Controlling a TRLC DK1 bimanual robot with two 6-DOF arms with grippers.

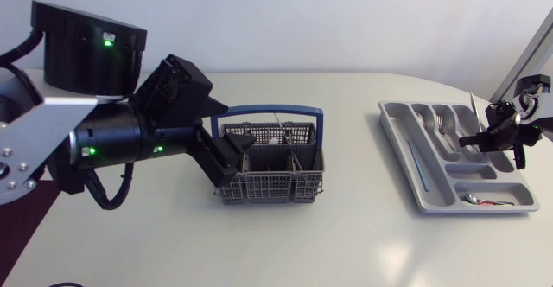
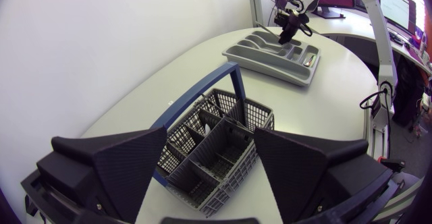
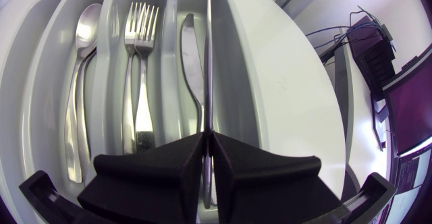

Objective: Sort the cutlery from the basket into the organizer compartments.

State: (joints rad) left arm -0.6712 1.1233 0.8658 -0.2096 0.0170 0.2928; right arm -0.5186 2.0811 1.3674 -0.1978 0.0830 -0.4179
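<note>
The grey cutlery basket (image 1: 272, 173) with a blue handle (image 1: 275, 110) stands mid-table; a pale piece shows in its far compartments. My left gripper (image 1: 223, 157) hangs open at the basket's left side, and in its own view the basket (image 2: 216, 146) lies between and ahead of the spread fingers (image 2: 128, 166). The grey organizer (image 1: 413, 185) sits at the right. Over its right part my right gripper (image 1: 497, 133) is shut on a table knife (image 3: 208, 62), held edge-on above the compartment where another knife (image 3: 191, 69) lies. Beside that compartment lie two forks (image 3: 138, 69) and two spoons (image 3: 81, 82).
A small item with red on it (image 1: 484, 201) lies in the organizer's near cross compartment, and a thin bluish piece (image 1: 416, 162) in its long left one. Bare white tabletop (image 1: 354, 235) stretches between basket and organizer and along the front.
</note>
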